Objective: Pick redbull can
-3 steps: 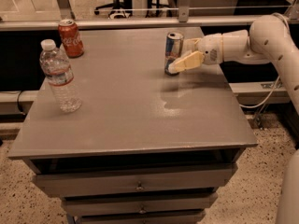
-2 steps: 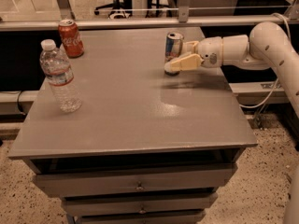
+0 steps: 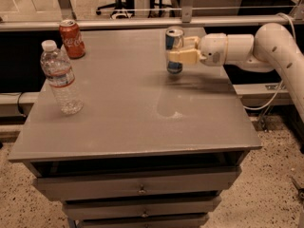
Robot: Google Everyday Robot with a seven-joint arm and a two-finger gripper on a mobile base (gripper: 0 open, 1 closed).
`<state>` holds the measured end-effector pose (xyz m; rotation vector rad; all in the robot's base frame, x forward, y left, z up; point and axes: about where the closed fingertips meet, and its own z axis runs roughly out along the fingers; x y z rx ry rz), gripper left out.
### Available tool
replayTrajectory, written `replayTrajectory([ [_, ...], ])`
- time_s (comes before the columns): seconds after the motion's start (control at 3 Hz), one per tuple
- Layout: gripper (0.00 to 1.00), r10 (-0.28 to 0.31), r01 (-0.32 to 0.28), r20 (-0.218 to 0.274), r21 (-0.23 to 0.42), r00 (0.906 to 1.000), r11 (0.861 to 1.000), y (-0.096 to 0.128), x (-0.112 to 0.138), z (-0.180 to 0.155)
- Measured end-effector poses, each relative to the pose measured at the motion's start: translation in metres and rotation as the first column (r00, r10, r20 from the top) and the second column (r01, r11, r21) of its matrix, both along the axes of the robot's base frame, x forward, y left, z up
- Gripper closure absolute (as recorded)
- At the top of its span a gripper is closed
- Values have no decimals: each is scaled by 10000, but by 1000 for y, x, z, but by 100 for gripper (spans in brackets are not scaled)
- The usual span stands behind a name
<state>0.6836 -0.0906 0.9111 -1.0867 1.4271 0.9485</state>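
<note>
The redbull can (image 3: 174, 42), slim, blue and silver with a silver top, is held upright just above the grey table (image 3: 133, 103) at the back right. My gripper (image 3: 183, 51) reaches in from the right at mid-height of the can. Its cream fingers (image 3: 183, 57) stand one in front of the can and one behind it, so the can sits between them. The jaws look closed on the can's sides. The can's middle is hidden behind the near finger.
A red cola can (image 3: 72, 38) stands at the back left corner. A clear water bottle (image 3: 61, 77) stands on the left side. The white arm (image 3: 266, 46) stretches in from the right. Drawers sit under the table top and a rail runs behind it.
My gripper has closed on the can and moved up a little. The can has risen too; the bottle and red can stay in place.
</note>
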Motion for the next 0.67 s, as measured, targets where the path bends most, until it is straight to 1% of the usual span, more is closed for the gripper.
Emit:
replayTrajectory([
  [0.33,100,331,-363,591,541,9977,9979,0,-10,38],
  [0.67,100,331,-363,591,541,9977,9979,0,-10,38],
])
